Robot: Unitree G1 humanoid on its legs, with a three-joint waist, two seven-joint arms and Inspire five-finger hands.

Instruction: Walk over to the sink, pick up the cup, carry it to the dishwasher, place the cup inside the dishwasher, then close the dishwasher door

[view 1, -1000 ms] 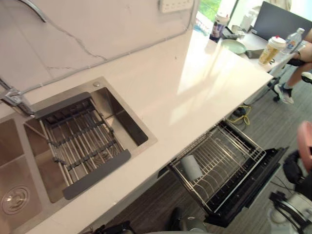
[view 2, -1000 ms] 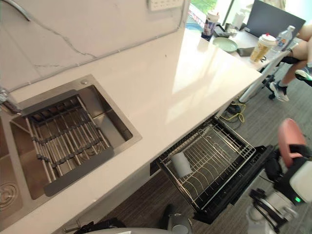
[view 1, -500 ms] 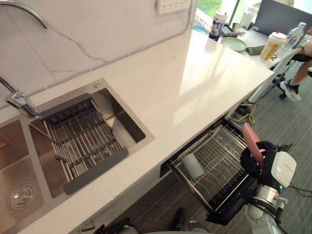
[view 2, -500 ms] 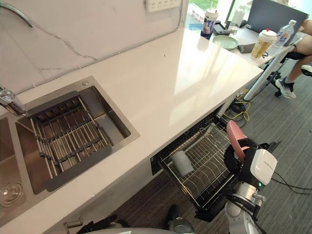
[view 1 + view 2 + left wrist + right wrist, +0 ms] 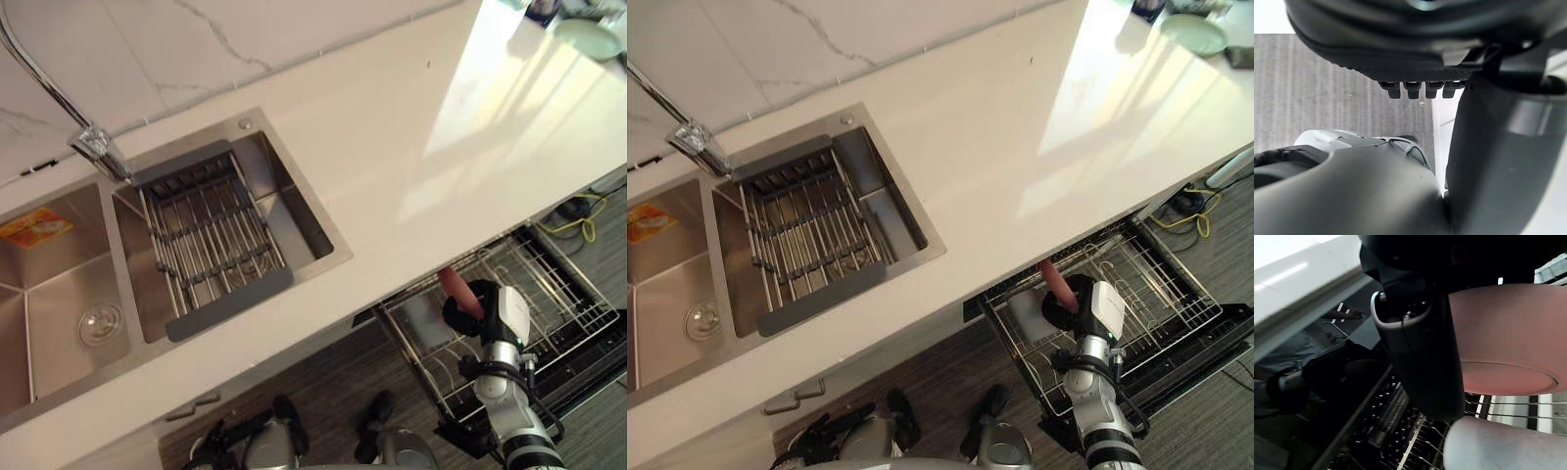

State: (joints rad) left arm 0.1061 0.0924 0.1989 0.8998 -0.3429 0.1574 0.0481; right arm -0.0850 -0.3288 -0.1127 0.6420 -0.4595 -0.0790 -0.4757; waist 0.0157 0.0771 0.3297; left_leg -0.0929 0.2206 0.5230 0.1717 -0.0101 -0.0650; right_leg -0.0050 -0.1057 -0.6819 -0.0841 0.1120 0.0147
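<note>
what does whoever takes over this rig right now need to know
Right hand: shut on the pink cup, held over the pulled-out wire dishwasher rack, just above a pale grey cup lying in it.
Left hand: idle, low at the robot's side.
Done: cup picked up and carried to the dishwasher.
Left: set the pink cup in the rack, let go, push the rack in, close the open black dishwasher door.

Your two head views look steeply down, sharing the sink (image 5: pixel 294 211) and the dishwasher rack (image 5: pixel 563 294) right of it; the right wrist view hugs that rack.
</note>
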